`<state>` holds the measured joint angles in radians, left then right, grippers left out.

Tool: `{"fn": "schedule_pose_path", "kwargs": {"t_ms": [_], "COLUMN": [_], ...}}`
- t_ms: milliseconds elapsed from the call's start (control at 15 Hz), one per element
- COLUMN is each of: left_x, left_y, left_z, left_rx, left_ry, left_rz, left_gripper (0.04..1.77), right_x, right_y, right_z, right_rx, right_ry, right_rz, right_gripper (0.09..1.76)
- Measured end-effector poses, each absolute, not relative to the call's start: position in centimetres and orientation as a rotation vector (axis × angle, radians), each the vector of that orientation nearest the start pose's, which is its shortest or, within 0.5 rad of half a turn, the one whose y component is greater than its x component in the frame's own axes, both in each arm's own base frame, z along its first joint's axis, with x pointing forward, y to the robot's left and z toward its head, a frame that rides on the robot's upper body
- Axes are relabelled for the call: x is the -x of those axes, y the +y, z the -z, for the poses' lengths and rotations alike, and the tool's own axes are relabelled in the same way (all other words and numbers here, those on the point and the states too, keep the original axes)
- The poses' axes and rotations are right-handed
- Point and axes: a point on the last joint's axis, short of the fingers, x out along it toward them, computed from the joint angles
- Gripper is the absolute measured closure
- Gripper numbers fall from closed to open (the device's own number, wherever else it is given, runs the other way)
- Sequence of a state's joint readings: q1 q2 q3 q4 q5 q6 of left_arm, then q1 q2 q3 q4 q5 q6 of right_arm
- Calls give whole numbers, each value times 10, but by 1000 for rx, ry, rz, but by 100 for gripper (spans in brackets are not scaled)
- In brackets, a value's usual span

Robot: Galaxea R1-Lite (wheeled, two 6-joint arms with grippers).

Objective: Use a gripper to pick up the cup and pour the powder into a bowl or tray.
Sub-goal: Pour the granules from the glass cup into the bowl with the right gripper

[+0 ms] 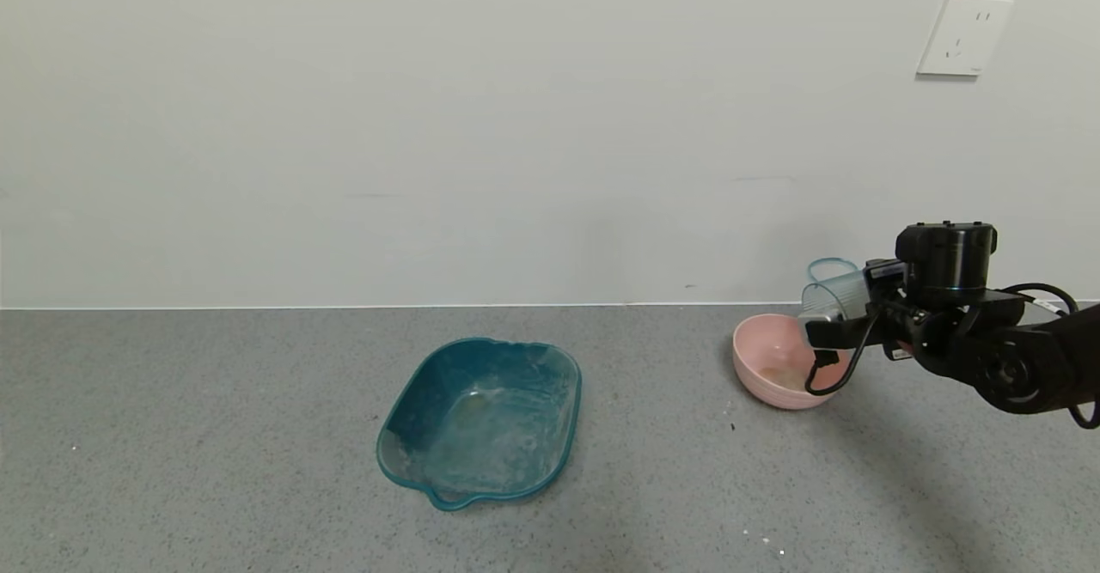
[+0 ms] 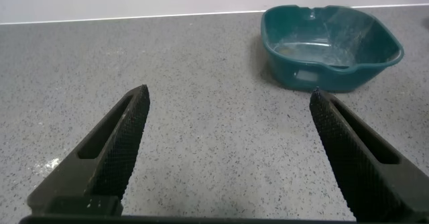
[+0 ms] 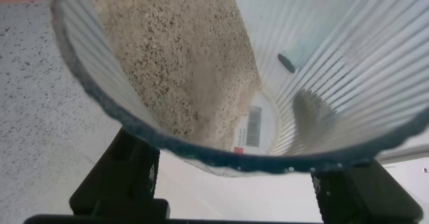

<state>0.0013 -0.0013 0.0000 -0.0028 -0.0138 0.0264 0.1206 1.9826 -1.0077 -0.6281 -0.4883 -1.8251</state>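
My right gripper (image 1: pixel 835 330) is shut on the cup (image 1: pixel 832 295), a ribbed pale blue tumbler. It holds the cup tipped on its side just above the far right rim of the pink bowl (image 1: pixel 760 358), mouth towards the bowl. A tan patch of powder (image 1: pixel 778 375) lies at the bowl's bottom. In the right wrist view the cup (image 3: pixel 322 63) fills the picture between the black fingers (image 3: pixel 127 177), and beige speckled powder (image 3: pixel 181 70) lies along its inner wall. My left gripper (image 2: pixel 228 110) is open and empty over the counter, out of the head view.
A teal squarish tray (image 1: pixel 481 418) with a handle sits on the grey speckled counter (image 1: pixel 215 435), left of the bowl; it also shows in the left wrist view (image 2: pixel 332 46). A white wall with a socket (image 1: pixel 962 36) stands behind the counter.
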Motion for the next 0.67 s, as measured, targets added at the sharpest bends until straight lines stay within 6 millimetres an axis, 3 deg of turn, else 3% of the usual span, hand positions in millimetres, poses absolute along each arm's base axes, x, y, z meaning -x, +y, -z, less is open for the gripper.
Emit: {"fn": "schedule_pose_path", "kwargs": {"t_ms": [667], "left_x": [23], "left_y": [0], "left_z": [-76], "left_rx": [-27], "left_ry": [-4], "left_rz": [12], "left_gripper": [9], "right_x": [-367], "right_y": [37], "right_z": [-152], "right_rx": [1773], "right_ry": [490], "right_rz": [-42], "right_gripper": [56]}}
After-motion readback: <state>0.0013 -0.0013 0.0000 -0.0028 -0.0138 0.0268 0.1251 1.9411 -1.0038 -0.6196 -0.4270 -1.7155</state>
